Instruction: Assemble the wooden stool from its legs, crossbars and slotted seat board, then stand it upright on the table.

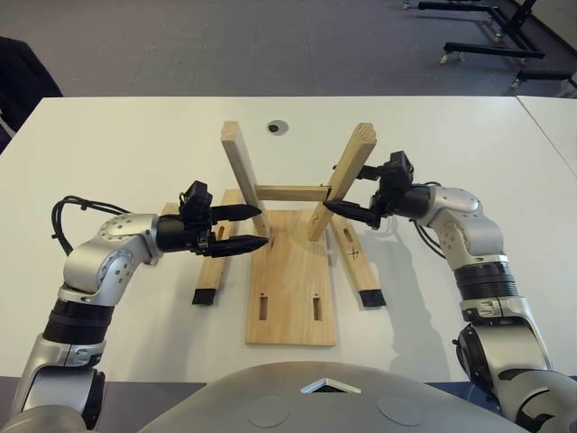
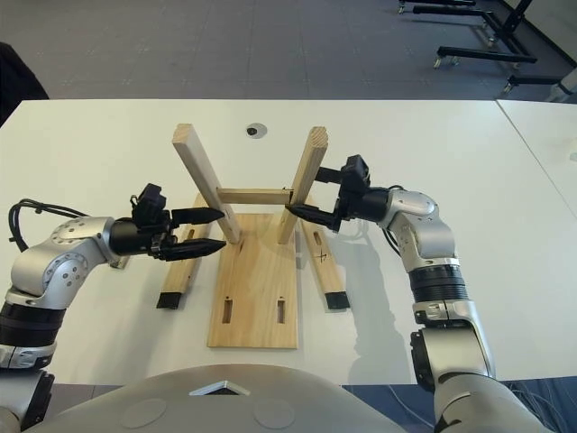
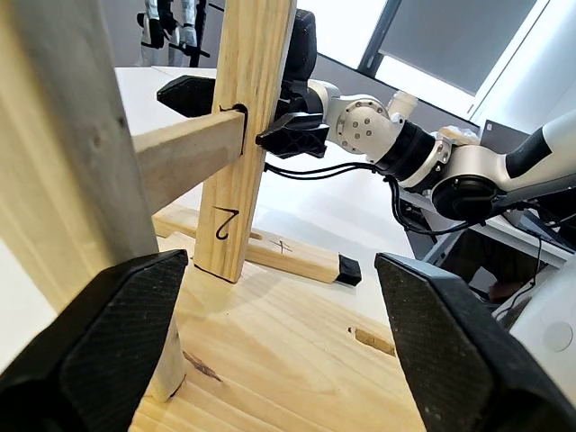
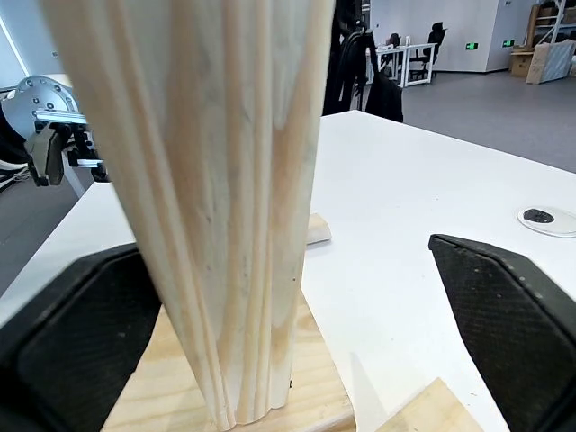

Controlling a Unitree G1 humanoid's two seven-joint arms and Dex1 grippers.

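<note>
The slotted seat board (image 1: pixel 290 298) lies flat on the white table (image 1: pixel 117 153). Two legs stand on its far end, splayed outward: the left leg (image 1: pixel 242 167) and the right leg (image 1: pixel 350 171), the latter marked "2" (image 3: pixel 236 135). A crossbar (image 1: pixel 290 192) joins them. My left gripper (image 1: pixel 264 225) is open beside the foot of the left leg (image 3: pixel 63 162), near one of its pads (image 3: pixel 99 351). My right gripper (image 1: pixel 343 189) is open and straddles the right leg (image 4: pixel 225 180), with a gap on one side. Two more legs (image 1: pixel 215 262) (image 1: pixel 356 262) with black tips lie flat on either side of the board.
A round cable grommet (image 1: pixel 278 127) sits in the table behind the legs. A second table (image 1: pixel 559 126) adjoins on the right. Black wheeled stands (image 1: pixel 491 45) are on the floor beyond. Bare tabletop extends far left and far right of the parts.
</note>
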